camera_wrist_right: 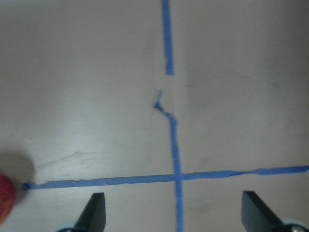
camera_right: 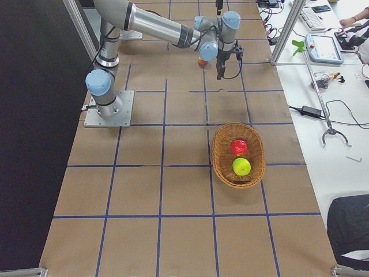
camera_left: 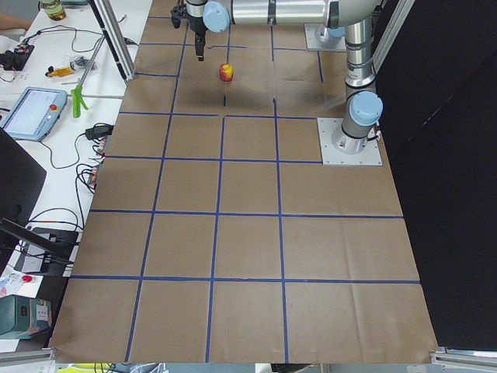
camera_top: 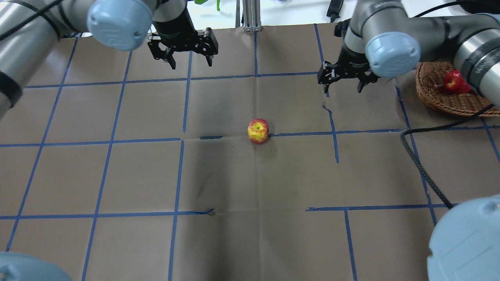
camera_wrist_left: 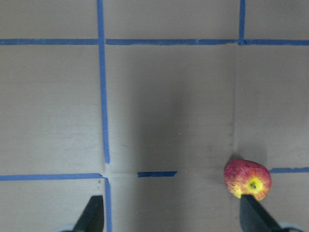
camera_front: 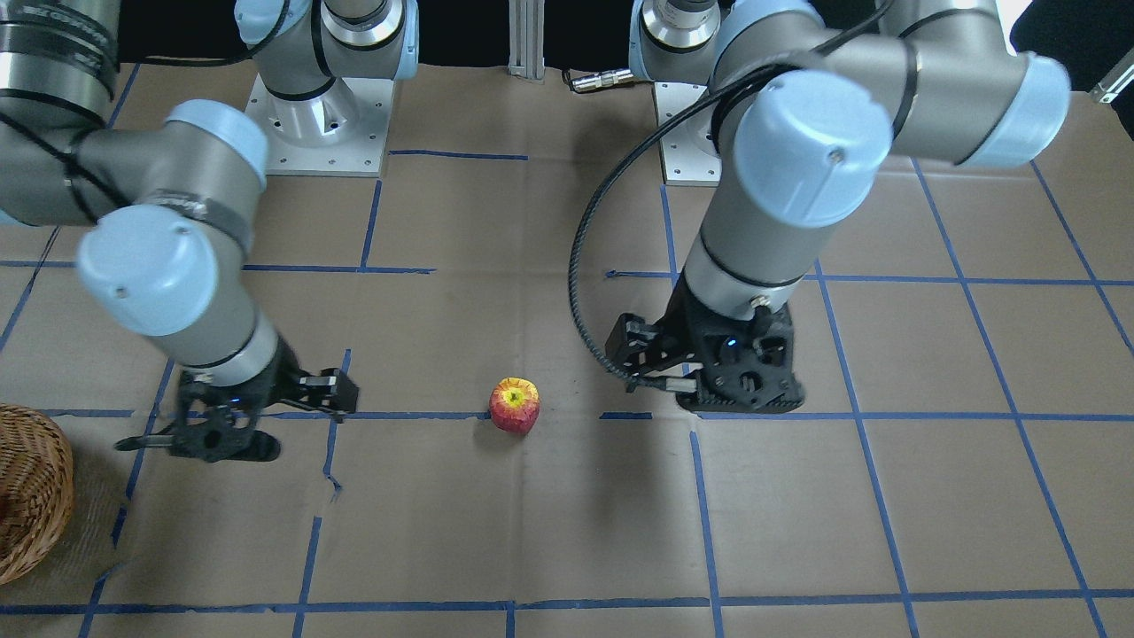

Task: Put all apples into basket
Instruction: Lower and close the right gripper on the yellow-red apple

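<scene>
One red apple with yellow patches [camera_top: 258, 130] stands on the brown table near its middle; it also shows in the front view [camera_front: 515, 405] and the left wrist view [camera_wrist_left: 247, 179]. The wicker basket [camera_right: 222, 156] holds a red apple [camera_right: 238, 146] and a yellow-green apple [camera_right: 241, 167]. My left gripper [camera_top: 191, 58] is open and empty above the table, beyond and to the left of the loose apple. My right gripper [camera_top: 343, 88] is open and empty, between the apple and the basket [camera_top: 429, 93]. In the right wrist view the apple [camera_wrist_right: 5, 203] shows at the left edge.
Blue tape lines cross the brown paper table cover [camera_top: 250, 175]. A black cable [camera_top: 418, 160] from the right arm hangs above the table near the basket. Benches with a tablet and tools stand beyond the table's far edge [camera_right: 323, 46].
</scene>
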`<state>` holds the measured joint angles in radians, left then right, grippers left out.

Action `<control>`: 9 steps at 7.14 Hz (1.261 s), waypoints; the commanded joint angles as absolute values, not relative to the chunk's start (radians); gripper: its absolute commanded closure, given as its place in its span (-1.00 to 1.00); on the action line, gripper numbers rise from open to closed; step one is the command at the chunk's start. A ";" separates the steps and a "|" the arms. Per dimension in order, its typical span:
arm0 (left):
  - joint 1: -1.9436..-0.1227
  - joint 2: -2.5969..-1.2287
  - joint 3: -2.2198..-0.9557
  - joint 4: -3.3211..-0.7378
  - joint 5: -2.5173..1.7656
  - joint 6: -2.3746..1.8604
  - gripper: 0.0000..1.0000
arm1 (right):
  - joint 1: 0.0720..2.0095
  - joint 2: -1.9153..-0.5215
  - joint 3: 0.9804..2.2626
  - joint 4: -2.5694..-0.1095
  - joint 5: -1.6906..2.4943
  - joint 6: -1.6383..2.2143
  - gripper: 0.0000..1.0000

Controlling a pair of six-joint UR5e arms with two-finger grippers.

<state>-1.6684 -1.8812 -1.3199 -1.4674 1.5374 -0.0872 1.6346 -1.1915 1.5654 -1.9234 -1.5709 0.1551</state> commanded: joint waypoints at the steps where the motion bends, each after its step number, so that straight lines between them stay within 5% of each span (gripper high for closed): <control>1: -1.583 -1.737 -1.324 -1.618 1.554 0.059 -0.96 | 1.835 -1.123 1.552 -2.017 -1.574 0.492 -0.99; 4: -1.563 -1.516 -1.588 -1.626 1.545 0.071 -0.96 | 1.925 -1.040 1.546 -2.074 -1.577 0.601 -0.98; 7: -1.542 -1.500 -1.620 -1.549 1.606 0.078 -0.97 | 1.966 -0.980 1.551 -2.103 -1.574 0.592 -0.86; 8: -1.531 -1.499 -1.620 -1.551 1.612 0.077 -0.97 | 1.968 -0.973 1.552 -2.102 -1.575 0.588 -0.47; 9: -1.531 -1.505 -1.617 -1.551 1.606 0.072 -0.97 | 1.968 -0.976 1.551 -2.097 -1.574 0.583 0.22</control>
<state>-1.5363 -1.5016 -1.6187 -1.5497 1.6027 0.0759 1.9650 -0.9796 1.5511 -2.0995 -1.5744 0.5888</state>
